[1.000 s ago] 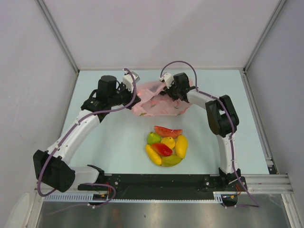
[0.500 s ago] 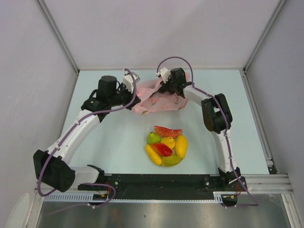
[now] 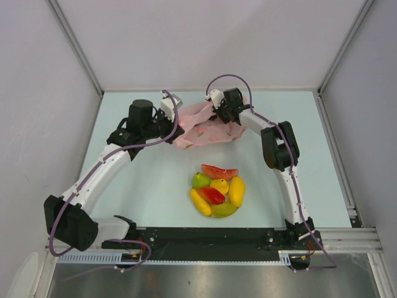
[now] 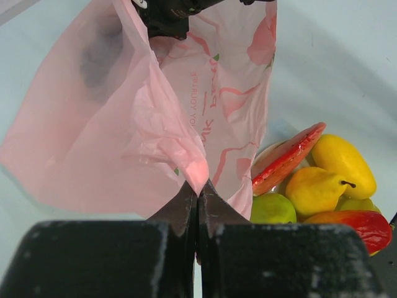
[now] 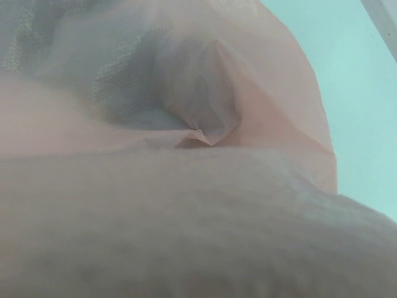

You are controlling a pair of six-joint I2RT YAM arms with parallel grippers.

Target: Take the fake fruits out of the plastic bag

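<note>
**Right gripper point(image 3: 221, 118) shifts toward the plastic bag's point(image 3: 200, 133) far edge**

Since a second ago the right arm has moved toward the table's far side. Its gripper now sits at the bag's far edge.

At the bag's left edge, the left gripper point(image 4: 198, 197) has its two dark fingers pressed together on a small pinched fold of the pink film. From there the thin, translucent bag with red print spreads up and away, lying crumpled on the pale table point(image 3: 136, 186).

On the near side of the bag, well apart from it, the fake fruits point(image 3: 217, 192) lie in a tight heap. They include a red watermelon slice point(image 4: 288, 158), a green pear point(image 4: 273, 209), a yellow pear point(image 4: 313, 186), a yellow mango point(image 4: 343, 164) and a red piece point(image 4: 350, 225).

At the bag's far edge, the right gripper's fingers are together and the film is gathered at them. Pink plastic covers most of its own camera view.
</note>
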